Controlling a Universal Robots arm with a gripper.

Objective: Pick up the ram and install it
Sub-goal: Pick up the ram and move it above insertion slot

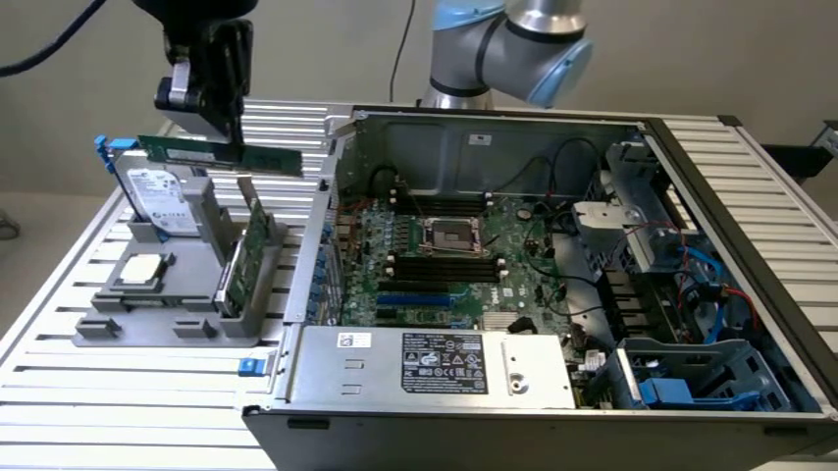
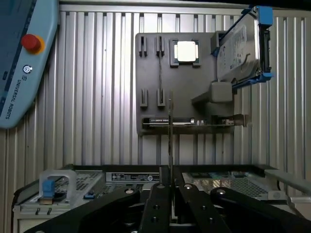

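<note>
- We're looking at the ram (image 1: 220, 154), which is hanging in the air outside the open computer case (image 1: 445, 147), off its wall on the exterior view's left.
- Its long axis is lying level and pointing roughly at that wall. In the wrist view we're seeing it edge-on as a thin line (image 2: 170, 131).
- The gripper (image 1: 231, 137) is clamped down on the stick's top edge around mid-length, with the stick hanging below the fingers, so the arm is already carrying it.
- The gray holder (image 1: 157, 329) is sitting on that same side of the case, under the ram, with the hard drive (image 1: 160, 201) and the expansion card (image 1: 255, 250) standing in it.
- The black memory slots (image 1: 445, 267) are down inside the case beside the CPU socket, well apart from the ram, and they seem to be running about the same way as the stick.
</note>
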